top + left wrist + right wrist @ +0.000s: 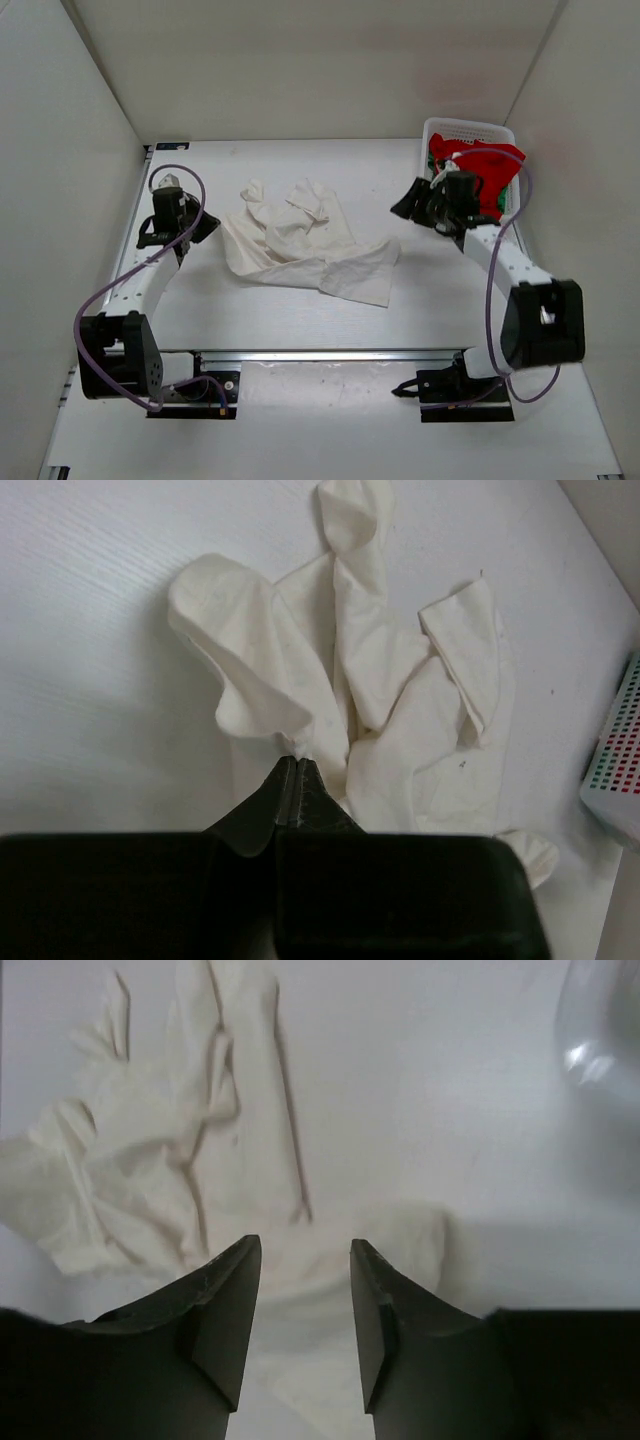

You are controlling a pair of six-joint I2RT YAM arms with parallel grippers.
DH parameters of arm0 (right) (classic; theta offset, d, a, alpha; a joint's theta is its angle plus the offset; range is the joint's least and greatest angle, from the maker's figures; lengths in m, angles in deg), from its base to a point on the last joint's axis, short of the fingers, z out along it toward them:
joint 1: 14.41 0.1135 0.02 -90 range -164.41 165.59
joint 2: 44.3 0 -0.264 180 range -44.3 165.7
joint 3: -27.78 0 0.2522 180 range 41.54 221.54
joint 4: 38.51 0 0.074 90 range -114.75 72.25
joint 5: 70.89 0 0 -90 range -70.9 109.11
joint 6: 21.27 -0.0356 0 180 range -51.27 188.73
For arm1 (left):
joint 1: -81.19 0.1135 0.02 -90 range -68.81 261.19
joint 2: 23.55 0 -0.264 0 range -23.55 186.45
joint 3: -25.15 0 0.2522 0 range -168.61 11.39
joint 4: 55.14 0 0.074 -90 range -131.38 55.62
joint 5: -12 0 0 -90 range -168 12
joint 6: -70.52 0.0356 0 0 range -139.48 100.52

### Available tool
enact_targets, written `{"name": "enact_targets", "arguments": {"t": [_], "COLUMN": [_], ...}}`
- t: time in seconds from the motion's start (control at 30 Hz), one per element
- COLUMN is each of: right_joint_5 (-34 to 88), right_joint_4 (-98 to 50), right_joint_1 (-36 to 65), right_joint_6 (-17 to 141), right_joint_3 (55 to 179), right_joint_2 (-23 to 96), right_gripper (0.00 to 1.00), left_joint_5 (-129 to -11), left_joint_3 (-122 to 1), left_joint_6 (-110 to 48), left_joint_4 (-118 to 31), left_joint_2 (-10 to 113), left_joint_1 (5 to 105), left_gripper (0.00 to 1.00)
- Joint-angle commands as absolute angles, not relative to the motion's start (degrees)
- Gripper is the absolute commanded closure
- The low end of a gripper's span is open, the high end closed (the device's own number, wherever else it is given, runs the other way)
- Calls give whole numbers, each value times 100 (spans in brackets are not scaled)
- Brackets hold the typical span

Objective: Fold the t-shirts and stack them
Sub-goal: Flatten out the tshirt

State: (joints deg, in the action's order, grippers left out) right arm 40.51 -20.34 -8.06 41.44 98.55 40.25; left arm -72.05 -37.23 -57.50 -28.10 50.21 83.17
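Observation:
An off-white t-shirt (pixel 310 240) lies crumpled and spread on the table's middle. My left gripper (pixel 205 228) is at its left edge; in the left wrist view the jaws (pixel 297 760) are shut with a pinch of the off-white t-shirt (pixel 400 710) at their tips. My right gripper (pixel 405 205) hovers open by the shirt's right side. Seen from the right wrist, the right gripper (pixel 305 1245) has nothing between its fingers, and the cloth (pixel 150 1160) lies below and ahead. A red t-shirt (pixel 480 165) and a bit of green t-shirt (pixel 503 208) sit in the basket.
A white perforated basket (pixel 470 130) stands at the back right corner, just behind my right arm; its wall (pixel 615 770) shows at the right edge of the left wrist view. White walls close in the table on three sides.

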Motion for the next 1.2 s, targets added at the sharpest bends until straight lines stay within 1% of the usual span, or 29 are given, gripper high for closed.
{"name": "enact_targets", "arguments": {"t": [0.0,0.03,0.1,0.17,0.23,0.27,0.33,0.43,0.57,0.7,0.9,1.03,1.1,1.17], "right_joint_5": [3379,3239,2949,2660,2465,2264,2070,2051,1586,919,619,452,469,495], "right_joint_4": [-1675,-1640,-1438,-1298,-1253,-1183,-1060,-1226,-1253,-850,-542,-242,-189,-102], "right_joint_1": [-247,-2,351,781,967,1107,1213,1398,1723,2100,2339,2506,2514,2541], "right_joint_6": [4095,4017,3903,3841,3823,3823,3849,3754,3621,3744,3779,3726,3692,3718], "right_joint_3": [8413,7955,7444,7134,6888,6861,6747,6571,6623,6939,7177,7256,7291,7282], "right_joint_2": [2886,2578,2286,2066,1890,1872,1986,2127,2293,2627,2979,3286,3409,3471], "right_gripper": [62,70,73,72,65,65,61,58,59,64,62,68,79,87], "left_joint_5": [-7203,-7185,-7159,-7158,-7193,-7220,-7194,-7185,-7132,-7054,-7114,-7132,-7141,-7115], "left_joint_3": [-3301,-3125,-2896,-2720,-2640,-2623,-2623,-2518,-2403,-2429,-2491,-2438,-2412,-2385], "left_joint_6": [-5648,-5648,-5648,-5605,-5605,-5587,-5604,-5605,-5657,-5675,-5675,-5675,-5692,-5692], "left_joint_4": [-2609,-2652,-2670,-2644,-2600,-2574,-2574,-2591,-2749,-2802,-2820,-2916,-2934,-2925], "left_joint_2": [4572,4493,4221,4019,3930,3869,3833,3780,3789,3842,3877,3894,3877,3851], "left_joint_1": [8215,8198,8267,8294,8260,8207,8198,8180,8039,8013,7935,7925,7934,7943], "left_gripper": [100,100,100,100,100,100,100,100,100,100,100,100,100,100]}}
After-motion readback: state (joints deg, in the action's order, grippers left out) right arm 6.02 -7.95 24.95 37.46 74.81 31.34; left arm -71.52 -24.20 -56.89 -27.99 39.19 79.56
